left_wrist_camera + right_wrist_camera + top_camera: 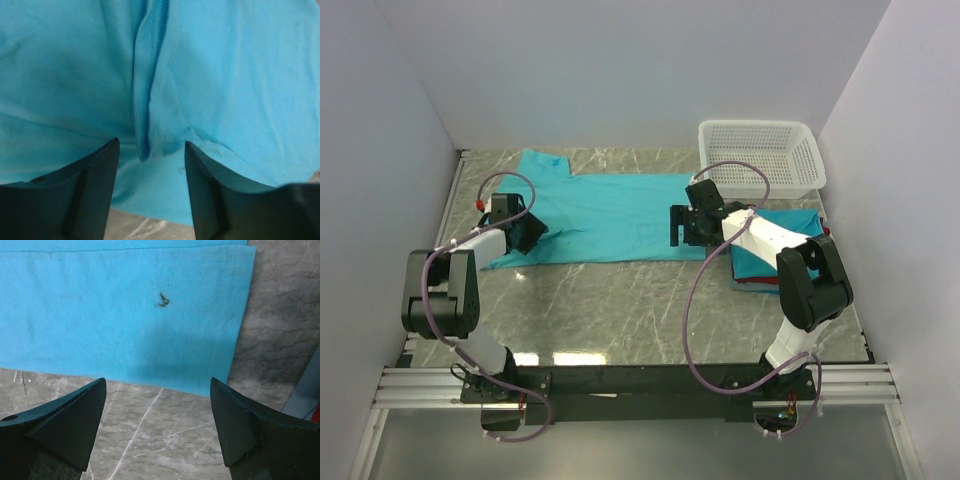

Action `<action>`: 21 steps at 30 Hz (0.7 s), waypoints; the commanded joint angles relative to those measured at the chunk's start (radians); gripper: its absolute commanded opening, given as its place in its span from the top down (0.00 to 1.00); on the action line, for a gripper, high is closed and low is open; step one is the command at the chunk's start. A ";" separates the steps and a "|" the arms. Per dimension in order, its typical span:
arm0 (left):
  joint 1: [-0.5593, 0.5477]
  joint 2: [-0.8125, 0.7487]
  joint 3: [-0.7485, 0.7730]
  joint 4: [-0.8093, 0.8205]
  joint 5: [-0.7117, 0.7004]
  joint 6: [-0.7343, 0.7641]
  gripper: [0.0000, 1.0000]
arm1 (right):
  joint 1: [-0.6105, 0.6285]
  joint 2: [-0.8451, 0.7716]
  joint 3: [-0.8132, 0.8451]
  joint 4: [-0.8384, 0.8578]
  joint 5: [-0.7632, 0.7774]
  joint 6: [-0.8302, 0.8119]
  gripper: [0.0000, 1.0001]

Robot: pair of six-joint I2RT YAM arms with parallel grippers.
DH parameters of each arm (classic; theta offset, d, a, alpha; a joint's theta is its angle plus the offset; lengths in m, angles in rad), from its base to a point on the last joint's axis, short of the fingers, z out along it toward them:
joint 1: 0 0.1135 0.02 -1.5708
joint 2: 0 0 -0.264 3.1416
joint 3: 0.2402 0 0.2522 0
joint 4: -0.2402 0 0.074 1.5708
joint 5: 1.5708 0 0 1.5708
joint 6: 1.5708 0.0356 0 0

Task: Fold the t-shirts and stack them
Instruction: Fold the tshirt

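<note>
My left gripper (pixel 151 145) sits low over the left end of the teal t-shirt (pixel 610 215). Its fingers are partly apart, with a raised ridge of the cloth between the tips, and I see no clamp on it. My right gripper (pixel 157 382) hangs above the shirt's right hem corner, jaws wide, holding nothing. A small dark mark (pixel 162 300) shows near that hem. The shirt lies folded lengthwise on the marble table (pixel 620 300). A folded stack (pixel 790 222), teal over red, lies under my right arm. A white basket (pixel 752 124) stands behind it.
</note>
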 commanded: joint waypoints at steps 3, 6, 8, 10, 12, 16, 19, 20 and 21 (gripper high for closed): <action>-0.001 0.063 0.079 0.051 0.006 0.005 0.60 | -0.003 -0.039 -0.004 0.020 0.024 0.003 0.10; -0.003 0.055 0.085 0.039 -0.002 -0.008 0.68 | -0.004 -0.029 0.002 0.012 0.023 0.006 0.10; -0.004 0.047 0.090 0.016 -0.003 -0.013 0.69 | -0.003 -0.025 0.005 0.010 0.024 0.004 0.10; -0.004 0.040 0.096 -0.004 -0.054 -0.007 0.71 | -0.004 -0.025 0.006 0.009 0.035 0.001 0.10; -0.004 0.047 0.113 -0.022 -0.063 0.002 0.75 | -0.003 -0.020 0.011 0.007 0.038 0.000 0.10; -0.004 0.083 0.145 0.001 -0.029 0.022 0.99 | -0.003 -0.006 0.017 0.001 0.044 0.001 0.10; -0.004 0.141 0.198 -0.001 -0.015 0.038 0.99 | -0.003 0.000 0.019 -0.005 0.046 -0.002 0.10; -0.006 0.152 0.208 0.008 0.013 0.041 0.99 | -0.003 0.000 0.020 -0.008 0.050 -0.005 0.10; -0.007 0.170 0.214 0.012 0.015 0.041 0.99 | -0.003 0.000 0.020 -0.008 0.052 -0.005 0.10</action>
